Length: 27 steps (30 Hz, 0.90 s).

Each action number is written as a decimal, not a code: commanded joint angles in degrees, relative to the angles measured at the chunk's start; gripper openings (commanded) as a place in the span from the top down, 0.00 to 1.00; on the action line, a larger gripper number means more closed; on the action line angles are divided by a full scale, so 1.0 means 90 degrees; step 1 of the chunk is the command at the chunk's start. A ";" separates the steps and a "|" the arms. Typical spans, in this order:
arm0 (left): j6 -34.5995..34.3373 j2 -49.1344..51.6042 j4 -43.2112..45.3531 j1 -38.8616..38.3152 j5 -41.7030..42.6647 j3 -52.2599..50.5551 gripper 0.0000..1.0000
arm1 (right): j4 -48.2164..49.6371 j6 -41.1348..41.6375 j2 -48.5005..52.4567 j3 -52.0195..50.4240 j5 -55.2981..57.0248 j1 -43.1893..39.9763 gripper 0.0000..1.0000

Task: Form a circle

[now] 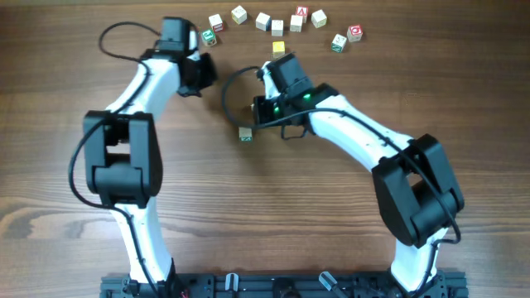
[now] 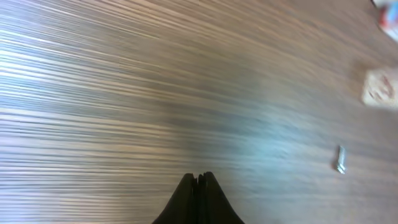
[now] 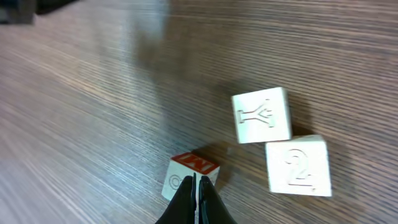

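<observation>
Your circle is no ring: it is a three-cube group point(image 3: 280, 152) of small pale wooden blocks with square faces and softened edges, lying just ahead of the right claw point(image 3: 198, 182). The red-topped cube point(image 3: 189, 171) sits right at the claw's tips and is partly covered by them; you cannot tell whether they touch it. Its red face carries white lettering too skewed to read, and its pale side shows a round mark. Ahead and to the right of that claw, the Y cube point(image 3: 261, 115) bears an embossed branching "Y". The 2 cube point(image 3: 297, 165) stands close against it with an embossed "2".

The right claw's fingers are pressed together, clamping nothing. The left claw point(image 2: 199, 182) is also together, over the streaky wood-grain counter point(image 2: 124, 93). Far to its right lie a blurred pale cube point(image 2: 379, 87) and a small grey metal piece point(image 2: 339, 159). From overhead, a loose arc of cubes point(image 1: 263, 20) curves beyond both claws, with a yellow cube point(image 1: 278, 48) nearer the right one.
</observation>
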 commanded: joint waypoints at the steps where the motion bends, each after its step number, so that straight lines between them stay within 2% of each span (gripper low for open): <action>1: -0.0226 -0.0073 -0.0165 0.0311 -0.0051 0.0092 0.96 | -0.0029 -0.0216 -0.0063 -0.0007 0.0850 0.0148 0.95; 4: -0.0223 -0.0070 -0.0289 0.0403 -0.0053 0.0092 0.96 | -0.0027 -0.0202 0.0005 -0.0049 0.1144 0.0206 0.95; 14: -0.0226 -0.0073 -0.0284 0.0391 -0.0053 0.0092 0.96 | -0.0080 -0.0556 0.0233 -0.0053 0.0954 0.0231 0.96; 27: -0.0226 -0.0070 -0.0284 0.0391 -0.0053 0.0092 0.96 | 0.0104 -0.0532 0.0554 -0.0053 0.0998 0.0233 0.96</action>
